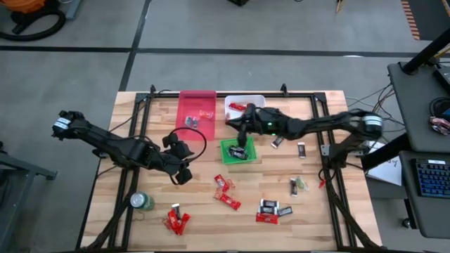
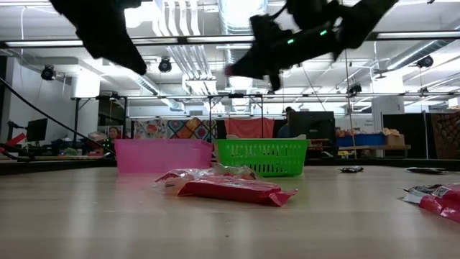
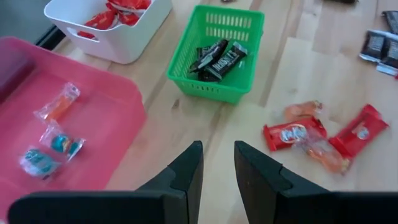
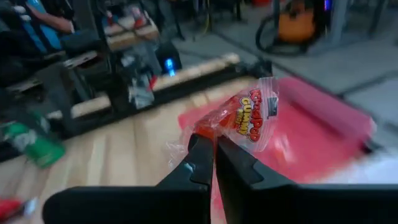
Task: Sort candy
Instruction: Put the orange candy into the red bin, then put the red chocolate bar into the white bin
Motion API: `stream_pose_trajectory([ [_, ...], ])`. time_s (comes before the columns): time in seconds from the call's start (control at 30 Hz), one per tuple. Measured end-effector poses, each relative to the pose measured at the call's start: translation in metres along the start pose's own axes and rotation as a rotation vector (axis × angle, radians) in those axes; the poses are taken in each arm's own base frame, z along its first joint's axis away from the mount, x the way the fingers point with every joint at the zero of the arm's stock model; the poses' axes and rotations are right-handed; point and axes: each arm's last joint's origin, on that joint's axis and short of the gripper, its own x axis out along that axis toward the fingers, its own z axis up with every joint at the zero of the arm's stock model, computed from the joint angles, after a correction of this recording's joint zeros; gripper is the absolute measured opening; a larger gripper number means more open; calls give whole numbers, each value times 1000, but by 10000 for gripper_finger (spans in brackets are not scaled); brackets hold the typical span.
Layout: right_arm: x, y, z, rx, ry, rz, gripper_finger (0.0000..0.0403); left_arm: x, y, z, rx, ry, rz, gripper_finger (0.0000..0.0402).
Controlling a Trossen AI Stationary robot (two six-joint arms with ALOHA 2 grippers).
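Right gripper [image 4: 213, 152] pinches gummy packet [image 4: 239, 121] by its edge, frame centre; thin hold may slip. Left gripper [image 3: 217, 163] part-open, empty.

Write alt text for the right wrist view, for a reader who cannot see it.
The right gripper is shut on a clear gummy candy packet with red and orange print, held in front of the pink bin. Beyond it lie the wooden table and a green can.

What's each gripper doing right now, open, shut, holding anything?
Left gripper: open, empty, above the table.
Right gripper: shut on a gummy candy packet, near the pink bin.
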Motion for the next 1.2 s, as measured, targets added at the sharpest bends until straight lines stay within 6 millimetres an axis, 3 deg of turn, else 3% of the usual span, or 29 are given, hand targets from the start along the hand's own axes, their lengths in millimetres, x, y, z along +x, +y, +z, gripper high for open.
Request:
stream_pose_trajectory([
  [0.3, 79, -4, -11, -121, 24, -59, 22, -26, -5, 11, -38, 60, -14, 75],
  [0.47, 107, -13, -15, -119, 156, -94, 77, -31, -10, 6, -68, 69, -34, 75],
  [0.6, 116, -19, -19, -123, 248, -120, 130, -34, -13, 4, -115, 75, -49, 75],
  [0.87, 97, -9, -8, -138, 386, -75, 188, -25, -28, -5, -346, 232, -121, 75],
  [1.2, 43, 54, 9, -228, 631, 62, 188, 10, -85, -41, -546, 598, -92, 78],
])
